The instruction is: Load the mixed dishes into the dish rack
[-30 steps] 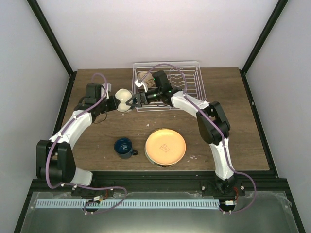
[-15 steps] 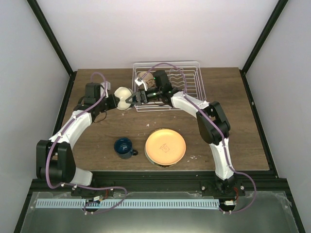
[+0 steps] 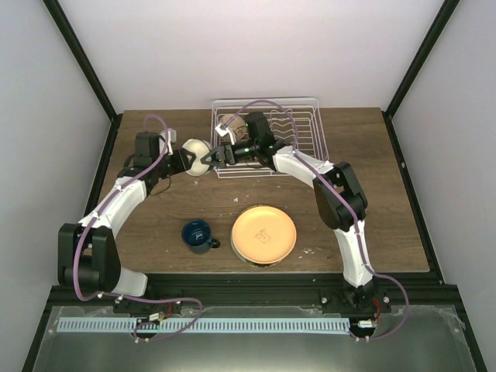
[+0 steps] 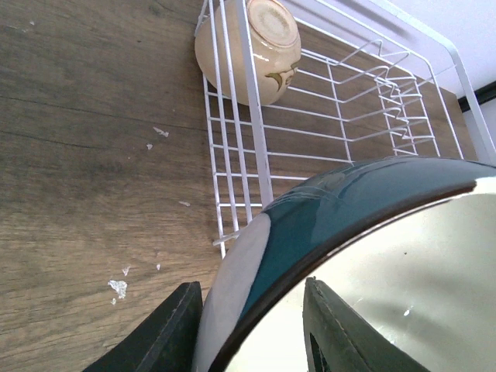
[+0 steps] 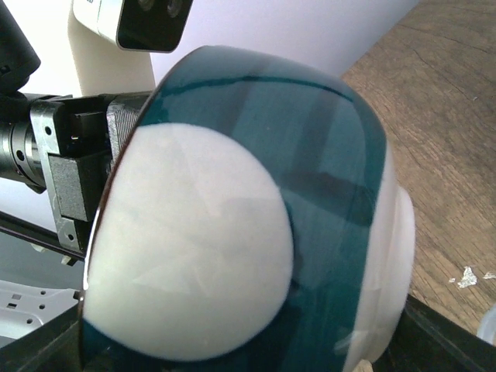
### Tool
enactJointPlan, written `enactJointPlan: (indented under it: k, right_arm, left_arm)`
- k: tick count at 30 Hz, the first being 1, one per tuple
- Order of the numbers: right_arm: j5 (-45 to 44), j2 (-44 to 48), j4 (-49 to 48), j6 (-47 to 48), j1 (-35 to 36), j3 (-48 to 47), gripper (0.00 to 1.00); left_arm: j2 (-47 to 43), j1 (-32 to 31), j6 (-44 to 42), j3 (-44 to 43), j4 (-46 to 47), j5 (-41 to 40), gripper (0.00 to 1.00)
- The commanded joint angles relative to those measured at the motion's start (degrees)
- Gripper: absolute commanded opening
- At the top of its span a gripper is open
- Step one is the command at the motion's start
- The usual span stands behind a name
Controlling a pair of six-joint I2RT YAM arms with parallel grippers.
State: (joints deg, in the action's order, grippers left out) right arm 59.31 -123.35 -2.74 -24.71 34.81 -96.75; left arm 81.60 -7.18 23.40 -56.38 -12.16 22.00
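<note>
Hanging sideways, white bowl [image 3: 195,149] mouth faces left hand [image 4: 249,288], its grip unclear; right hand [image 3: 212,156] clamps bowl.

A white bowl with blue outside [image 4: 349,209] fills the lower right, its rim between two dark fingers [image 4: 174,329]; beyond, a cream bowl [image 4: 252,46] lies tipped, base showing, in a corner of the dish rack [image 4: 256,147]; white flecks [image 4: 118,287] dot the wooden counter [image 4: 93,155].

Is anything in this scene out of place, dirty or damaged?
Small white flakes lie scattered on the wooden table beside the dish rack, like chips or crumbs. The cream bowl in the rack's corner is tipped, its foot showing. No breakage is visible.
</note>
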Motion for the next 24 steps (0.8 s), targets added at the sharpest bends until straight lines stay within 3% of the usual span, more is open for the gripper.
enactJointPlan:
  k: [1, 19, 24]
  right_arm:
    - [-0.27, 1.34, -0.65, 1.79, 0.11, -4.49, 0.71]
    - [-2.01, -0.27, 1.58, 2.85, -2.46, -7.51, 0.68]
    - [-4.42, 0.04, 3.28, 4.17, -3.74, -7.79, 0.68]
  left_arm:
    - [0.19, 0.09, -0.34, 0.24, 1.52, 0.44, 0.38]
    - [0.92, 2.70, -0.45, -0.59, 1.53, 3.03, 0.40]
    - [0.93, 2.88, -1.06, -1.67, 1.58, 5.98, 0.51]
